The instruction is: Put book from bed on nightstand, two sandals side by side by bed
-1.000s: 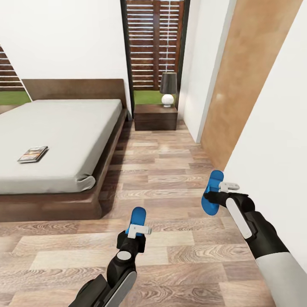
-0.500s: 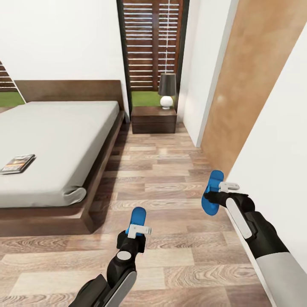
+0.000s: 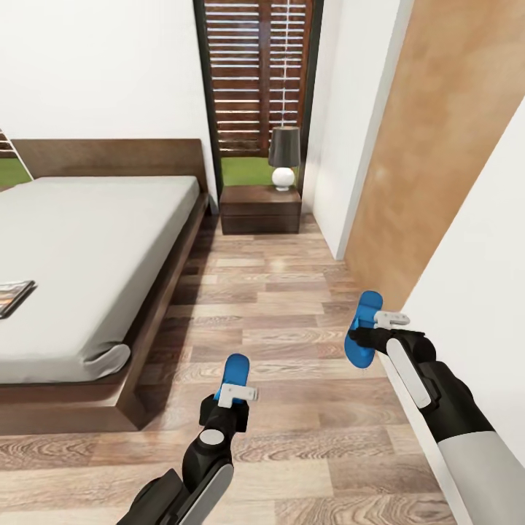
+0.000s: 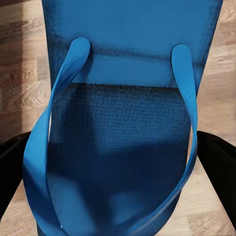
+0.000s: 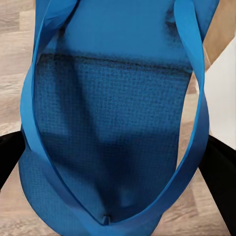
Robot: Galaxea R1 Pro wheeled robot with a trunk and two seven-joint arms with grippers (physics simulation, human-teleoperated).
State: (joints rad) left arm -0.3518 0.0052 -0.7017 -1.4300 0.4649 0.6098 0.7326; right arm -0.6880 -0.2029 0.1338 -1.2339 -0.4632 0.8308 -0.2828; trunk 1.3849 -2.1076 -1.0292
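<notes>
Two blue sandals are carried above the wood-plank floor (image 3: 292,292), one in each gripper. The left gripper (image 3: 235,394) is pinched on one sandal (image 3: 235,370), which lies between its fingers with its footbed facing the camera; in the left wrist view that sandal (image 4: 123,147) lies close against the lens, straps crossing over the textured footbed, with a dark finger (image 4: 219,167) at either side. The right gripper (image 3: 375,328) is pressed shut on the other sandal (image 3: 363,328), held with its footbed facing the camera, close to the white wall (image 3: 474,277) and well out from the bed (image 3: 95,248). In the right wrist view this sandal (image 5: 118,123) also hangs between the two dark fingers (image 5: 221,182), strap loop nearest the camera.

Taking the bed as the landmark: the left gripper's sandal hangs over the floor just off the bed's near foot corner, and the right gripper's sandal is farther out from that same side, across the strip of floor. The book (image 3: 13,295) lies flat on the mattress toward the foot of the bed, cut by the picture's edge, well apart from both grippers. The nightstand (image 3: 260,210) stands beside the bed's headboard end, under the slatted window (image 3: 255,80), with a dark-shaded lamp (image 3: 284,157) on a white round base on top of it.
</notes>
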